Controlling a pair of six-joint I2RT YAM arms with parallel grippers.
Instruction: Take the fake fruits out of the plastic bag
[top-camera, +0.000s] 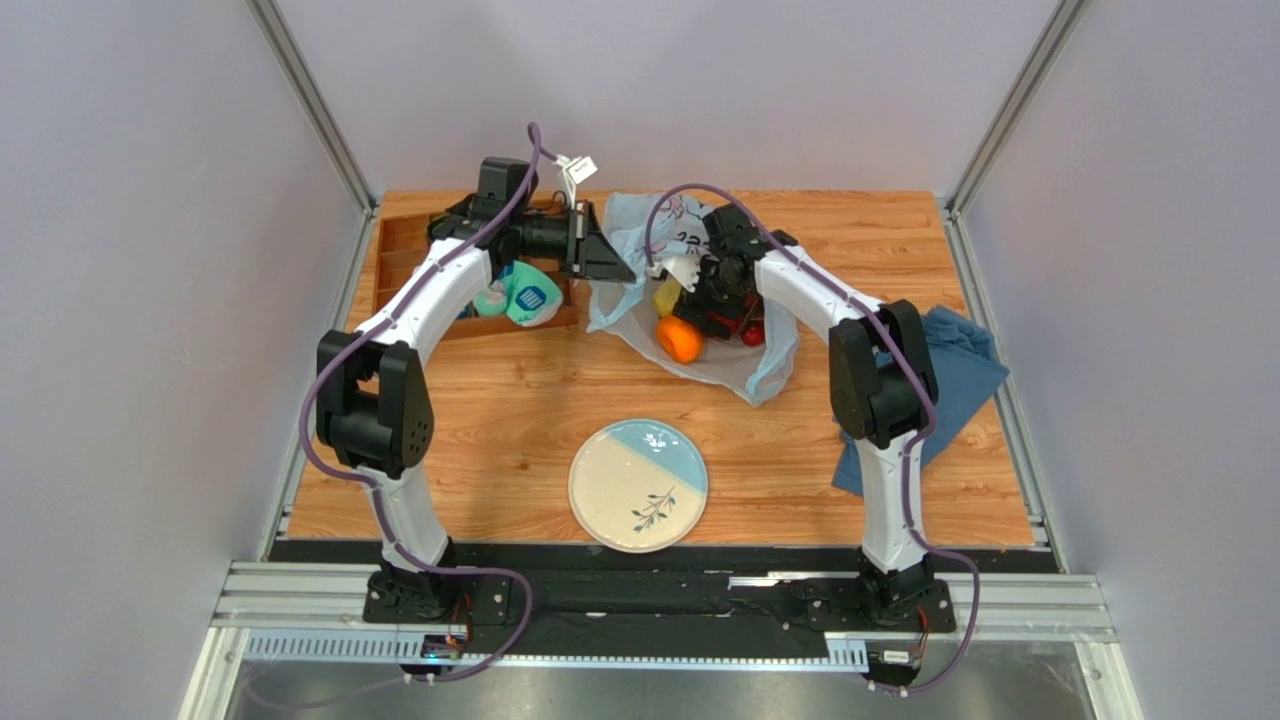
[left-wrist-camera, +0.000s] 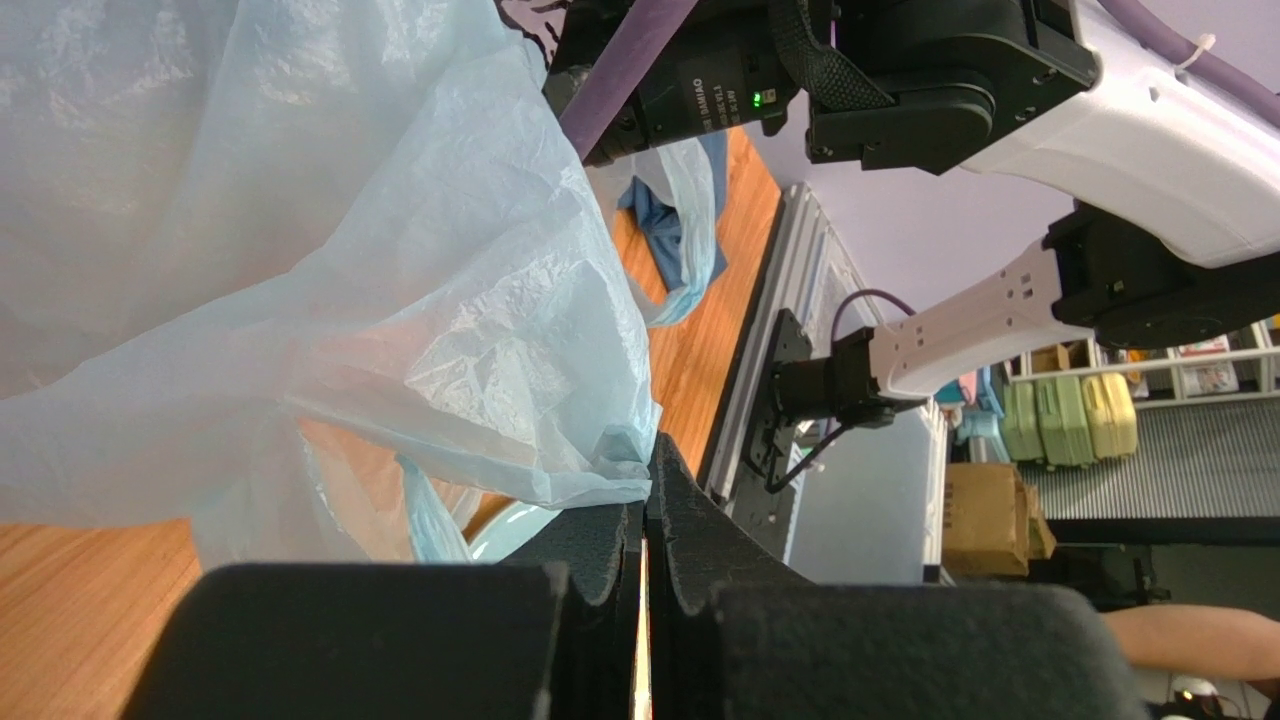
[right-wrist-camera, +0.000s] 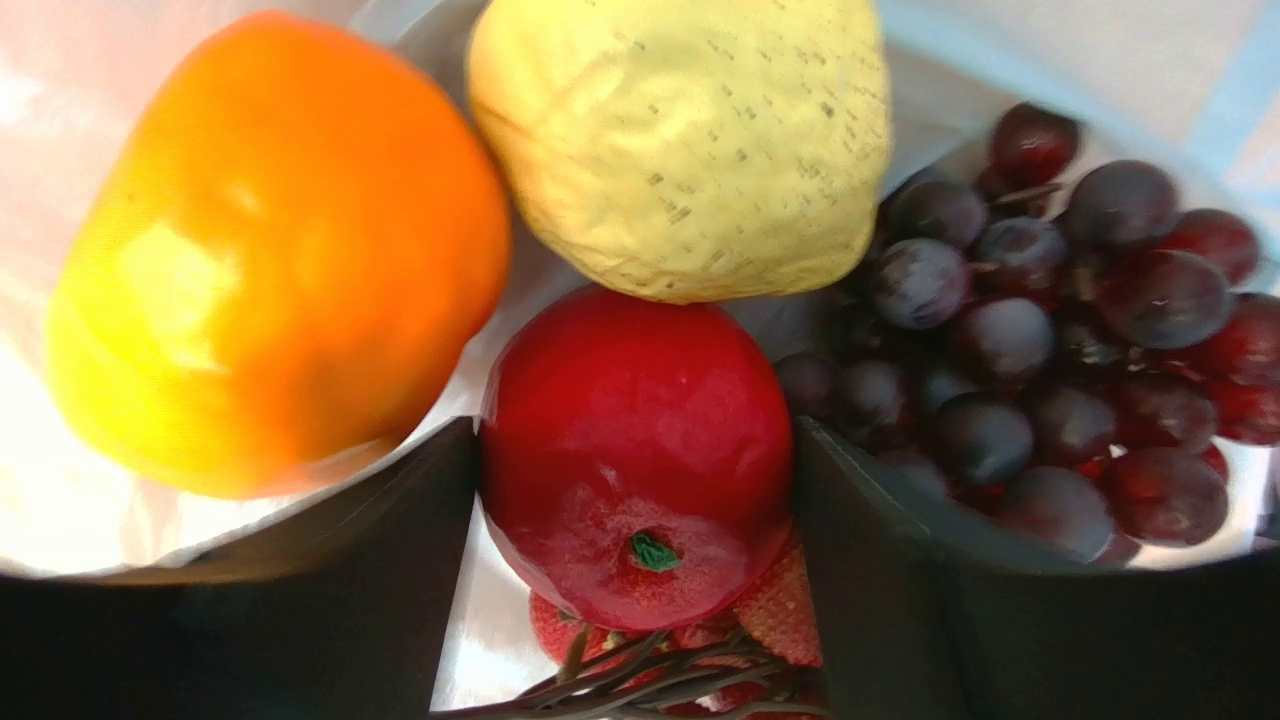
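The pale-blue plastic bag (top-camera: 661, 240) lies at the back middle of the table. My left gripper (top-camera: 613, 258) is shut on the bag's edge (left-wrist-camera: 601, 450) and holds it up. My right gripper (top-camera: 727, 300) is inside the bag. In the right wrist view its fingers press both sides of the red apple (right-wrist-camera: 636, 450). Around the apple lie the orange (right-wrist-camera: 271, 255), the yellow pear (right-wrist-camera: 684, 135) and the dark purple grape bunch (right-wrist-camera: 1037, 330). Small red fruits (right-wrist-camera: 766, 615) sit under the apple. The orange (top-camera: 679, 341) shows in the bag's open mouth in the top view.
A white and blue plate (top-camera: 637, 483) sits at the front middle. A dark-blue cloth (top-camera: 950, 375) lies at the right under the right arm. Teal-and-white rolled socks (top-camera: 520, 296) sit in a wooden tray (top-camera: 406, 248) at the back left.
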